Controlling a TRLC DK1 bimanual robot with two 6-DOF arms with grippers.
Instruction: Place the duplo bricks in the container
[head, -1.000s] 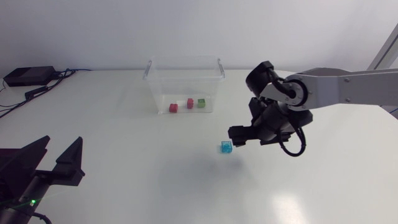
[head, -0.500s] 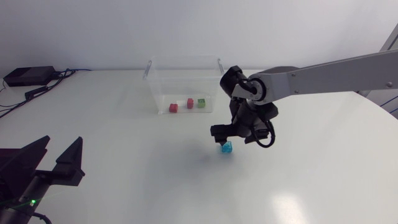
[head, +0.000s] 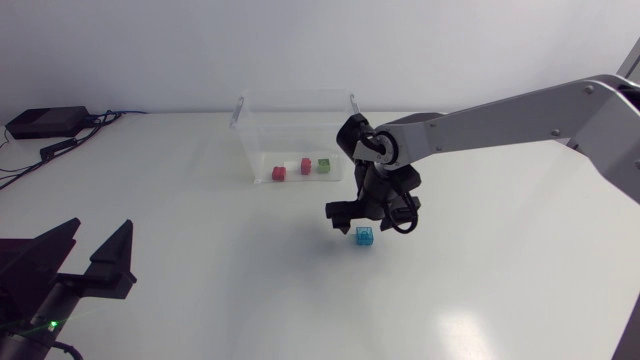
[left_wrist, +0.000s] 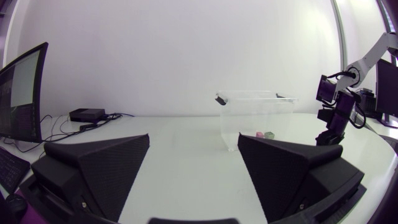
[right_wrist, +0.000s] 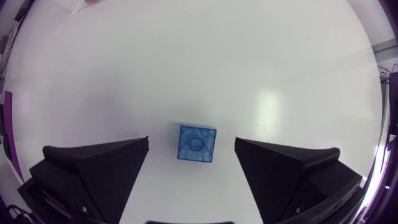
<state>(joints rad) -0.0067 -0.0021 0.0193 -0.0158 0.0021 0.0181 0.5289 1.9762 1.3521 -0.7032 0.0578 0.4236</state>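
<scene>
A translucent blue brick (head: 364, 237) lies on the white table, in front of the clear container (head: 297, 125). My right gripper (head: 360, 220) hangs just above the brick, open. In the right wrist view the blue brick (right_wrist: 198, 144) sits between the spread fingers (right_wrist: 99, 174) of my right gripper (right_wrist: 191, 148), touching neither. Inside the container lie a red brick (head: 279, 173), a second red brick (head: 306, 166), a white one (head: 293, 165) and a green one (head: 324, 165). My left gripper (head: 90, 255) rests open at the table's near left, and the left wrist view shows this gripper (left_wrist: 193, 168) holding nothing.
A black box with cables (head: 45, 122) lies at the far left corner. The container (left_wrist: 258, 115) stands across the table from the left gripper, with my right arm (left_wrist: 336, 106) beside it.
My right arm has swung left and stretched out, bringing its open gripper from right of the blue brick to directly over it. The left arm and the brick have not moved.
</scene>
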